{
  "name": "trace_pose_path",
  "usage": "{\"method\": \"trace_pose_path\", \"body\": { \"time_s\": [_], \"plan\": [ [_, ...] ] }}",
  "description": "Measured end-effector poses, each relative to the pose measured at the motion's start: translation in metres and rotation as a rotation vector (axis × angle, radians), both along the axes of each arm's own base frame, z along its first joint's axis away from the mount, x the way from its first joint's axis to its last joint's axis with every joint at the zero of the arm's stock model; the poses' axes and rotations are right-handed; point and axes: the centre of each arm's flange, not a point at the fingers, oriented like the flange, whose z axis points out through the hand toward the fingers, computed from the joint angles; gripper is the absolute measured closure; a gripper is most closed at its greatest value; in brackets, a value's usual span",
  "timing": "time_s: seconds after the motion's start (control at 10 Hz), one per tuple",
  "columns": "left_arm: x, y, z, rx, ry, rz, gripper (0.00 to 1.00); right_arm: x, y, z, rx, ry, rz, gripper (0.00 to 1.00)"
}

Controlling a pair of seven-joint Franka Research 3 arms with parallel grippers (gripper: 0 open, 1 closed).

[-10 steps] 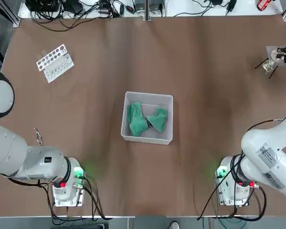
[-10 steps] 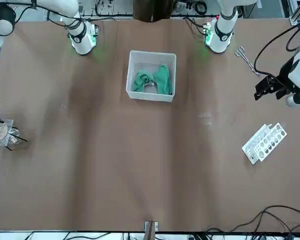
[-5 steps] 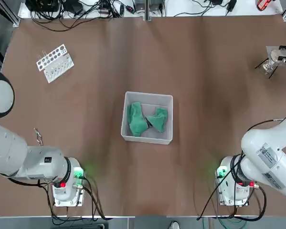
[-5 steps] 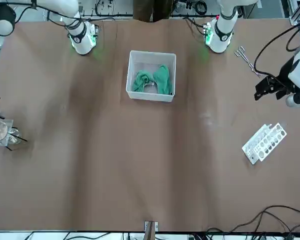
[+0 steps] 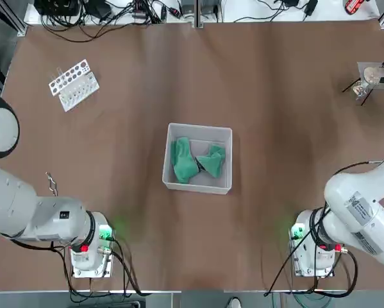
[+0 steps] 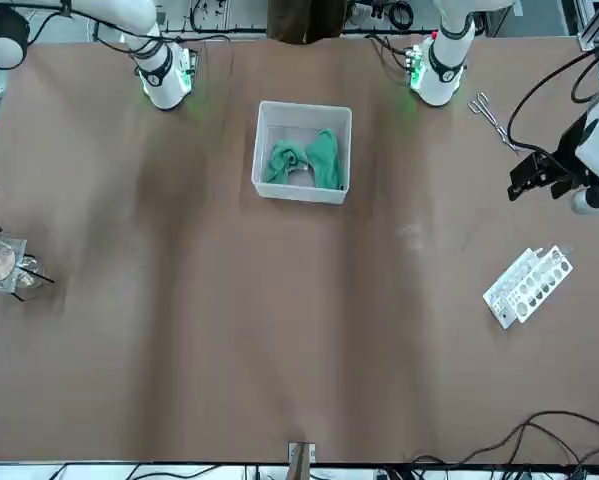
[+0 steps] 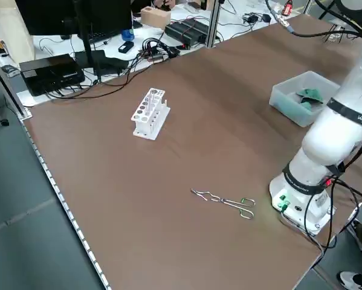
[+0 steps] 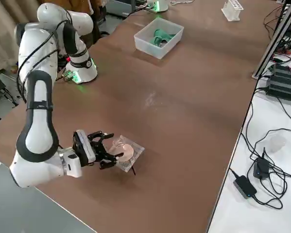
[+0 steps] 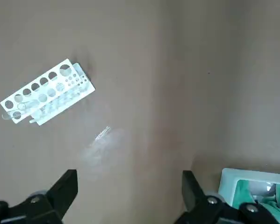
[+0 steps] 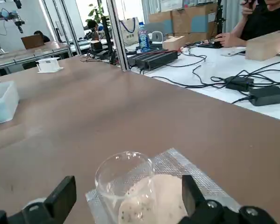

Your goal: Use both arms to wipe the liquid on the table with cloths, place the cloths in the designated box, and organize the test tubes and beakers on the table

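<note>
The beaker (image 8: 124,151), a clear glass vessel on a mesh pad with a wire stand, sits near the table's far right edge (image 5: 371,76). My right gripper (image 8: 110,153) is open just behind it, level with it and not touching it. Both green cloths (image 5: 185,160) (image 5: 213,160) lie inside the pale box (image 5: 198,131) at the table's middle. My left gripper (image 6: 527,180) hangs open and empty above the left side of the table. A thin clear test tube (image 9: 11,115) shows at one end of the white rack (image 5: 74,83).
Metal tongs (image 5: 50,183) lie on the table near the left arm's base (image 5: 89,247). Cables and electronics (image 5: 102,13) line the far edge. A person sits at a bench beyond the table (image 10: 263,18).
My right gripper has opened, let go of the beaker and drawn back a little toward the table's right edge. The beaker stays standing. The left arm has not moved.
</note>
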Motion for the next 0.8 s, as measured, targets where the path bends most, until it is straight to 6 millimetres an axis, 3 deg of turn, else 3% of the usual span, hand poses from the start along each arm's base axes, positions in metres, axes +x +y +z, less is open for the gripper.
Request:
{"method": "trace_pose_path", "body": {
  "time_s": [0.2, 0.4, 0.6, 0.8],
  "plan": [
    [0.0, 0.0, 0.0, 0.0, 0.0, 0.0, 0.01, -0.009, -0.009, 0.019, 0.012, -0.008, 0.016, 0.0],
    [0.0, 0.0, 0.0, 0.0, 0.0, 0.001, 0.01, 0.013, 0.005, 0.066, 0.022, 0.066, 0.065, 0.0],
    [0.0, 0.0, 0.0, 0.0, 0.0, 0.001, 0.01, 0.061, 0.055, 0.103, 0.0, 0.204, 0.134, 0.0],
    [0.0, 0.0, 0.0, 0.0, 0.0, 0.001, 0.01, 0.125, 0.137, 0.113, -0.013, 0.321, 0.217, 0.0]
  ]
}}
